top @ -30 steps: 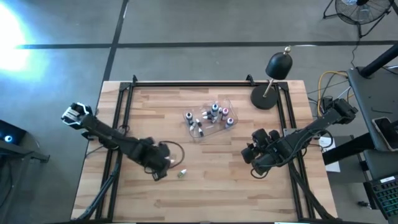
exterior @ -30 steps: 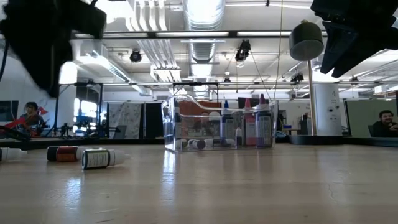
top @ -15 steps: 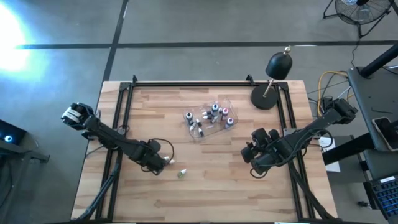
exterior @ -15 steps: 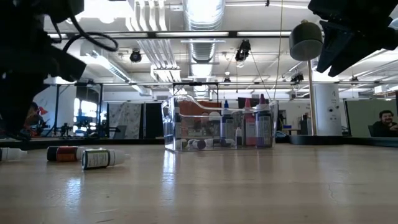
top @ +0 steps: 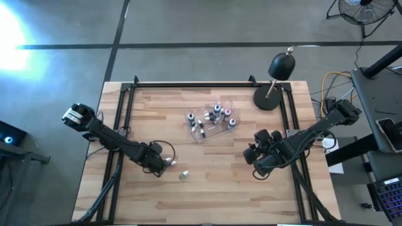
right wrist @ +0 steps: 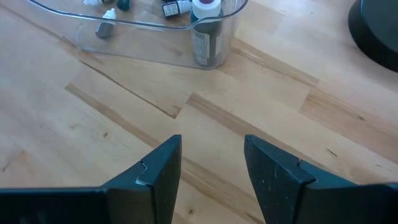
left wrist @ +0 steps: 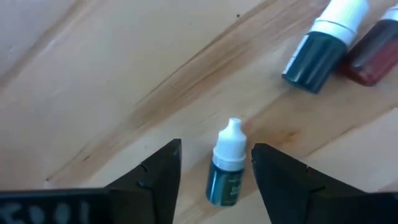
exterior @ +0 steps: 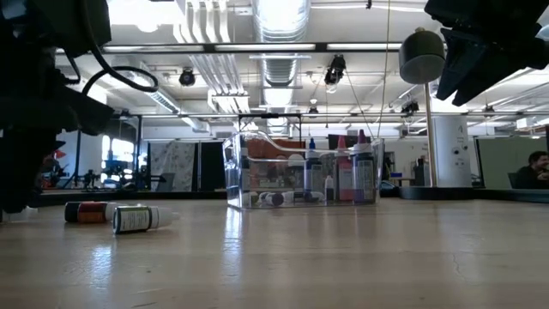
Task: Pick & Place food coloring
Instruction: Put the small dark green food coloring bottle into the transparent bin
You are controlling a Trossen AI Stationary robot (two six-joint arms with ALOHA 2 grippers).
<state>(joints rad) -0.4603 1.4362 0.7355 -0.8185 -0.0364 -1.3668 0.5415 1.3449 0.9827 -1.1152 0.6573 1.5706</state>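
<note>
While your left tool (left wrist: 216, 167) sits low over the tabletop (top: 213, 188), its two fingers (left wrist: 152, 180) are spread wide with a small dropper bottle (left wrist: 225, 167) lying between them, white cap pointing away from the wrist, dark green body nearest the camera. Neither finger touches it as far as you can see, so nothing is gripped yet. Just beyond it, two more bottles lie on the wood side by side: a dark one with a white cap (left wrist: 323, 38) and a red one (left wrist: 372, 55) touching it.

From above, your left tool (top: 164, 164) is at the front left of the tabletop, and one loose bottle (top: 183, 175) lies just to its right. From table height you get a red bottle (exterior: 86, 211) and a dark labelled bottle (exterior: 137, 219) lying on their sides, close together at the left.

Most of the food coloring is in the clear tub (top: 213, 119) toward the middle back of the tabletop, some bottles standing, some lying; a few lie loose around your left tool.

Your right tool (top: 256, 164) waits above the right side of the tabletop, fingers (right wrist: 152, 174) parted, nothing between them, with the tub (right wrist: 161, 43) ahead of it. A black lamp (top: 276, 78) stands at the back right corner.
</note>
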